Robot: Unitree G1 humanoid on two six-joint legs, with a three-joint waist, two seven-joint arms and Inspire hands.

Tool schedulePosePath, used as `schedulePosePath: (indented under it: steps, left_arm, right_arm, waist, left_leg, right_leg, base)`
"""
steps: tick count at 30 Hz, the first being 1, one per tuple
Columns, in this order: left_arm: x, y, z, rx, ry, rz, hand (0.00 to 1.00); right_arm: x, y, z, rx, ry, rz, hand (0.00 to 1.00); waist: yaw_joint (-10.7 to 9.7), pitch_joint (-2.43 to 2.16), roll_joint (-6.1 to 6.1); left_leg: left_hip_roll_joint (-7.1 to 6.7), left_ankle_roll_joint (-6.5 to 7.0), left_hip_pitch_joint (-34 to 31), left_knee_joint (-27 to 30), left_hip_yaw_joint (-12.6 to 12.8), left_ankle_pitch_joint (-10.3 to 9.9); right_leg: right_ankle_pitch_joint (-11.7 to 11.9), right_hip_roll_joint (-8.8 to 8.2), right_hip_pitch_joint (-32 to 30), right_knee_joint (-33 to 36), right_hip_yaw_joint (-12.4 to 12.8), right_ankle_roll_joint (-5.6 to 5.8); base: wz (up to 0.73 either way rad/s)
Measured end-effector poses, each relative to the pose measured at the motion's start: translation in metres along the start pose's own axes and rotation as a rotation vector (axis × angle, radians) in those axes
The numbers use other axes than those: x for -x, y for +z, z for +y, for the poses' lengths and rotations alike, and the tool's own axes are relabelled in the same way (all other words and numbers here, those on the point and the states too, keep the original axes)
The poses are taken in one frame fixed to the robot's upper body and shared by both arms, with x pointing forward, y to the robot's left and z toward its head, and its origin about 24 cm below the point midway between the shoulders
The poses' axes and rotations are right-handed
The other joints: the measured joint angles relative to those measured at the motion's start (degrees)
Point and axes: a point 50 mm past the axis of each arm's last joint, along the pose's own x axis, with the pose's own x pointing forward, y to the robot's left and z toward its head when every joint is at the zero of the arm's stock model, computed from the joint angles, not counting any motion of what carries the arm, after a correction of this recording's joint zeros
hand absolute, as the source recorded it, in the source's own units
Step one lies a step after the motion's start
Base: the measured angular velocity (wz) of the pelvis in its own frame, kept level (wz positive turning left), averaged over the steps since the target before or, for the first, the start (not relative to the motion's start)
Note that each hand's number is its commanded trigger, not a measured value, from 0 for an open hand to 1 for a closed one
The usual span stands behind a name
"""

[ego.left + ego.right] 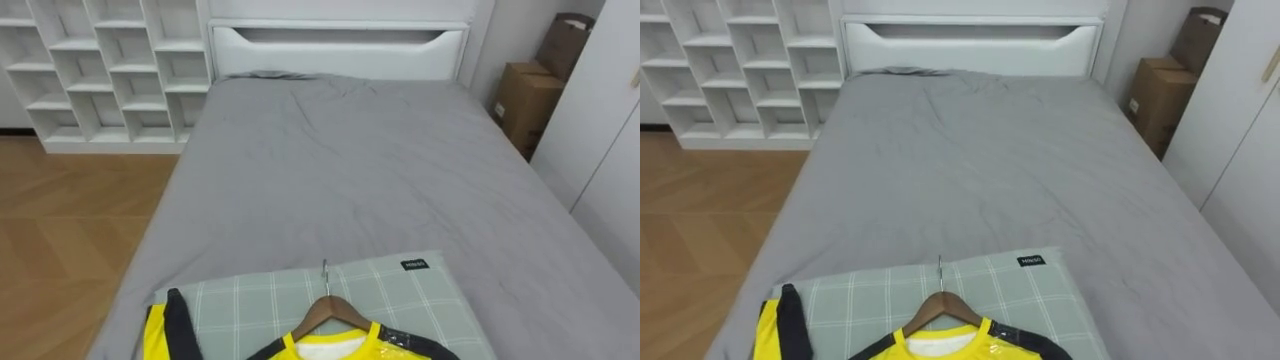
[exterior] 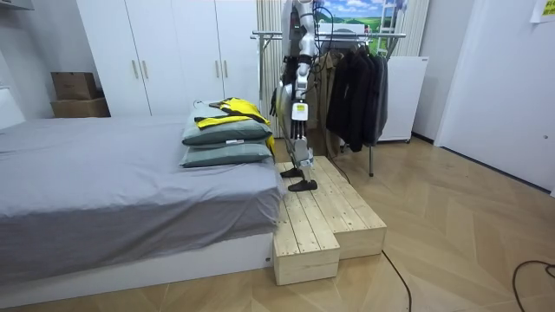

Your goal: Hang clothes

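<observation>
Early stage, nothing hung yet. Yellow shirt (image 1: 158,340) w/ dark trim is already threaded on a wooden hanger (image 1: 326,310), metal hook pointing up the bed, so the dressing-the-hanger part looks done. It lies flat on top of the green checked pillow (image 1: 400,295), which is the upper of two stacked at the foot of the grey bed (image 1: 330,160). Robot stands on the wooden platform (image 2: 325,217) at that end, facing the bed, shirt right in front of and below it. Left hand (image 2: 297,111) hangs by the thigh, apart from the shirt; too small in the room view to tell open or closed. Clothes rack (image 2: 347,36) w/ dark garments (image 2: 355,87) sits behind the robot. Left to do, by my read: grab the hanger near the hook, lift it off the pillow, turn round to the rack, set the hook over the rail.
</observation>
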Motion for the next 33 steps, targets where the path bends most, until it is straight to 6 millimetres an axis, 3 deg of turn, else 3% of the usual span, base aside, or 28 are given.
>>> schedulePosePath:
  steps: [15, 22, 28, 33]
  left_arm:
    - [0.009, 0.023, 0.04, 0.194, 0.469, -0.195, 0.0]
    - [0.017, 0.044, 0.049, 0.227, 0.606, -0.314, 0.0]
    - [0.03, 0.074, 0.058, 0.167, 0.713, -0.485, 0.0]
    - [0.053, 0.115, 0.054, 0.026, 0.772, -0.748, 0.0]
  right_arm:
    - [0.0, 0.003, -0.002, 0.073, -0.049, -0.025, 0.0]
    - [0.0, 0.004, -0.003, 0.08, -0.063, -0.036, 0.0]
    - [0.0, 0.005, -0.005, 0.103, -0.081, -0.039, 0.0]
    - [0.001, 0.009, -0.005, 0.137, -0.081, -0.058, 0.0]
  waist:
    - [0.13, 0.03, -0.33]
    - [0.08, -0.28, -0.03]
    - [-0.06, -0.3, 0.15]
    - [-0.27, -0.3, 0.71]
  left_leg:
    - [-0.53, 0.07, 1.34, -0.74, -1.09, -0.04]
    - [-0.57, 0.08, 1.25, -0.86, -1.47, -0.03]
    - [-0.56, 0.08, 1.3, -0.48, -1.67, -0.03]
    - [-0.56, 0.08, 1.33, -0.49, -2.1, -0.03]
  right_leg:
    - [-0.05, -0.09, 1.57, -0.14, -0.68, 0.08]
    - [-0.06, -0.07, 1.53, -0.18, -0.99, 0.09]
    - [-0.02, -0.07, 1.59, -0.01, -1.22, 0.08]
    - [0.02, -0.05, 1.64, 0.16, -1.47, 0.07]
  base:
    - [0.04]
    - [0.01]
    - [0.02]
    - [0.01]
